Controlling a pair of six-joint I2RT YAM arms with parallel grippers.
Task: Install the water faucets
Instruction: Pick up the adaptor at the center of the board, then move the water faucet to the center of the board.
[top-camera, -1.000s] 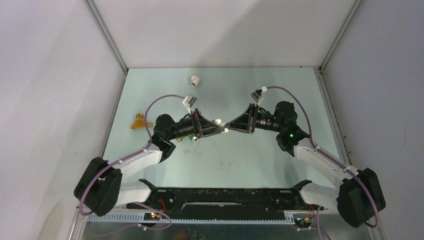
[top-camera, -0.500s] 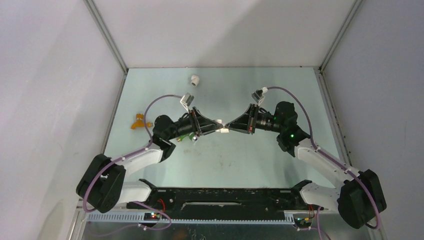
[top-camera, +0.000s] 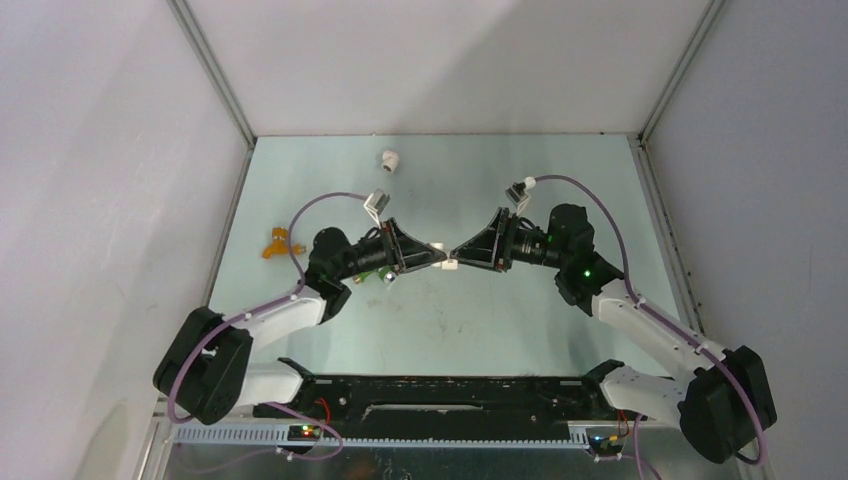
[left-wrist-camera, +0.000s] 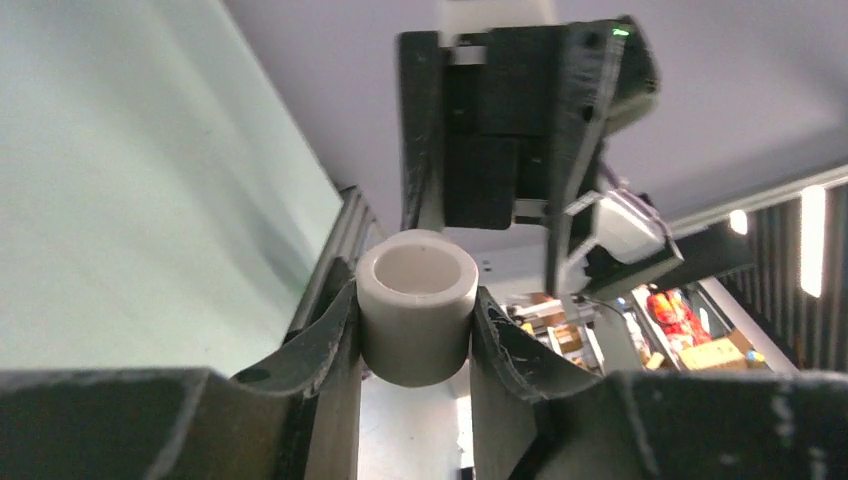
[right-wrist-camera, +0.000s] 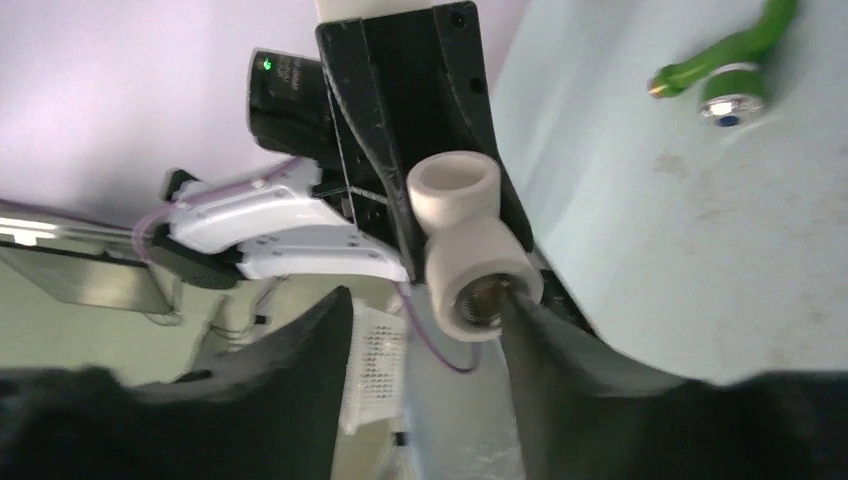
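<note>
Since a second ago the left end effector (left-wrist-camera: 415, 322) has clenched on the white elbow fitting (right-wrist-camera: 468, 268), and the right end effector (right-wrist-camera: 428, 300) has let its fingers part. The two arms have otherwise barely shifted and meet tip to tip over the middle of the worktop (top-camera: 480, 320). In the left wrist view both dark fingers press against the sides of the fitting's round socket, whose open mouth faces up toward the camera. In the right wrist view the released fingers stand apart on either side of the fitting. One finger is well clear of it; the other is right at its lower opening (touching or just beside, I cannot tell). So the fitting hangs above the worktop in the left arm's grasp alone. Further out, the green faucet (right-wrist-camera: 720, 58) lies on the worktop with its greyish round end beside it in that view; from above it sits partly under the left wrist, close to the left arm. The orange faucet (top-camera: 275, 243) lies near the left edge of the worktop, well apart from both end effectors and held by neither. A second elbow fitting (top-camera: 390, 159) rests by the far edge.
</note>
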